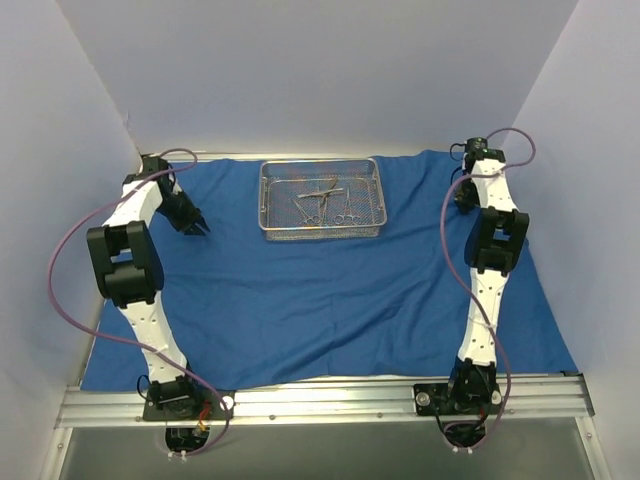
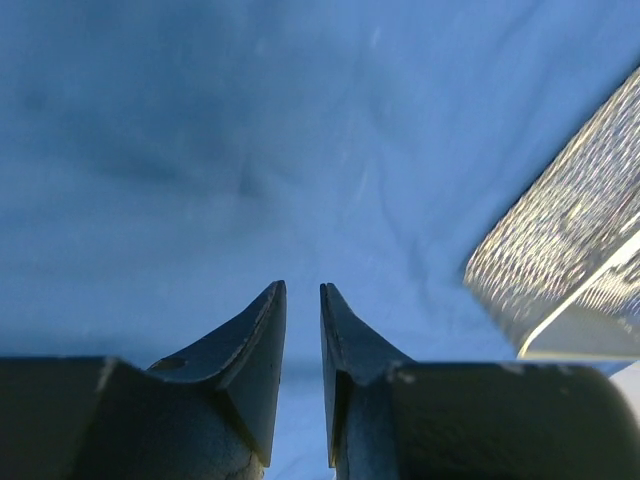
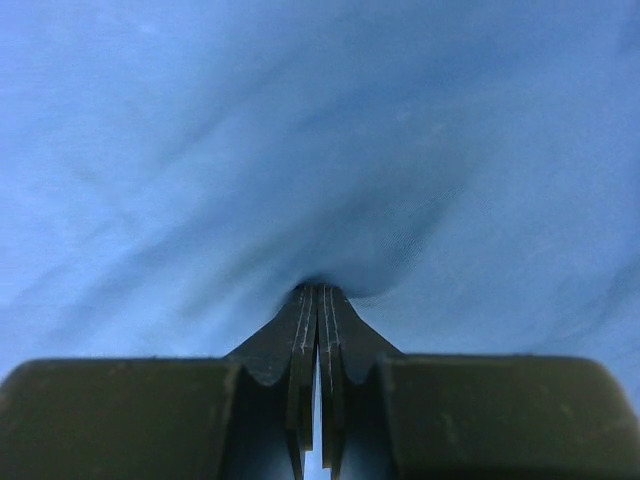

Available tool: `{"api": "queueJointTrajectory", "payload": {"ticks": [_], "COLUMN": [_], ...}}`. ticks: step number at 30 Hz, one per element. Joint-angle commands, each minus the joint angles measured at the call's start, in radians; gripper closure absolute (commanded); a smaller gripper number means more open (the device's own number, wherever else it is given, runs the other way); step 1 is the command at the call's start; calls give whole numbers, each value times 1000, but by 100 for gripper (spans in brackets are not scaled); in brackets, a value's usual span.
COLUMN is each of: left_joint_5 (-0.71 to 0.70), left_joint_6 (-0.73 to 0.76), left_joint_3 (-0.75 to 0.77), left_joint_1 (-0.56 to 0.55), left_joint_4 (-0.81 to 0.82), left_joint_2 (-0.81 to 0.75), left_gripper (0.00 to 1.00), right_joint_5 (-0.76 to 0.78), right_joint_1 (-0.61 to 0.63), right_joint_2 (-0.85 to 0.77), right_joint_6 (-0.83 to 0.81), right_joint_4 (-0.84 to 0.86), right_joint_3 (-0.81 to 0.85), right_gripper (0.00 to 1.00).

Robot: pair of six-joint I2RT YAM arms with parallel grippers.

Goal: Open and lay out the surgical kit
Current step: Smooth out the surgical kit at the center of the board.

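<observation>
**Cloth open, tray contents not yet laid out**

From above, the blue cloth (image 1: 330, 310) lies spread flat across the table with only soft wrinkles, so the unwrapping looks done or nearly so. One wire tray (image 1: 266, 200) sits on it at the back centre. The steel instruments (image 1: 325, 203) are all inside it in a crossed heap. I count at least three, but the overlap hides the exact number. None lies on the cloth, so the laying-out half of the job looks untouched. The left gripper (image 1: 200, 228) hangs over the cloth just left of the tray, and the right gripper (image 1: 464, 200) is down at the cloth's far right part.

The left wrist camera shows its fingers a little apart with nothing between them — only bare cloth beneath, and one corner of the tray (image 2: 560, 250) off to the right.

The right wrist camera shows the fingers (image 3: 303, 320) pressed together at the cloth. Creases run in toward the tips, so they seem to be nipping a small fold — perhaps a last tug to flatten that side.

Count: one cloth, one tray, two grippers.
</observation>
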Motion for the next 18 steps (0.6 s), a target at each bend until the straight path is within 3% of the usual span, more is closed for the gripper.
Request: {"api": "queueJointTrajectory", "payload": {"ticks": [1, 7, 11, 15, 18], "left_joint_5": [14, -58, -98, -66, -63], "left_joint_6": [-38, -15, -19, -6, 31], "left_joint_3": [95, 299, 309, 373, 509], "left_joint_1": [4, -3, 27, 80, 104], "left_joint_4": [95, -15, -43, -92, -201], "left_joint_2": [41, 228, 294, 383, 484], "left_gripper": [71, 74, 75, 75, 76], "right_joint_5": [-135, -251, -268, -280, -297], "right_joint_1": [114, 222, 263, 240, 174], "right_joint_2": [152, 169, 167, 167, 118], "right_joint_6": [-3, 55, 71, 107, 150], "right_joint_4": [71, 69, 74, 69, 110], "right_joint_3": [-22, 10, -7, -31, -143], "right_gripper": [100, 100, 100, 100, 100]}}
